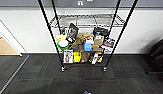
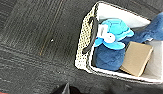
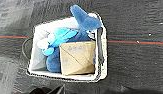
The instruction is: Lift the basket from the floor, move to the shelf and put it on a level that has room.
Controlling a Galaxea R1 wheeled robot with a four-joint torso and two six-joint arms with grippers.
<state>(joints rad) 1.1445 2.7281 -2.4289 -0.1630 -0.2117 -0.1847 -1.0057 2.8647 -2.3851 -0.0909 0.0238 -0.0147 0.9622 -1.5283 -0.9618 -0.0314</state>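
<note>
The basket (image 2: 83, 40) stands on the dark grey carpet floor (image 2: 34, 37). It is beige and woven, with a white lining and a dark handle. A blue plush turtle (image 2: 112, 32), more blue plush and a brown box (image 2: 135, 58) lie inside. From the right wrist the basket (image 3: 103, 52) and its box (image 3: 77, 57) appear straight below. A dark part of my left gripper (image 2: 65, 89) and of my right gripper (image 3: 55, 90) shows at the picture edge, apart from the basket. Ahead stands the shelf (image 1: 50, 37), its top level (image 1: 87, 20) a bare wire grid.
The shelf's middle tier (image 1: 84, 41) is crammed with boxes and toys, and books stand on the lowest tier (image 1: 79, 57). A white wall runs behind. Tan wooden flooring (image 1: 4, 47) lies far left, and a dark chair (image 1: 157, 55) stands at the right. Open carpet (image 1: 79, 77) stretches before the shelf.
</note>
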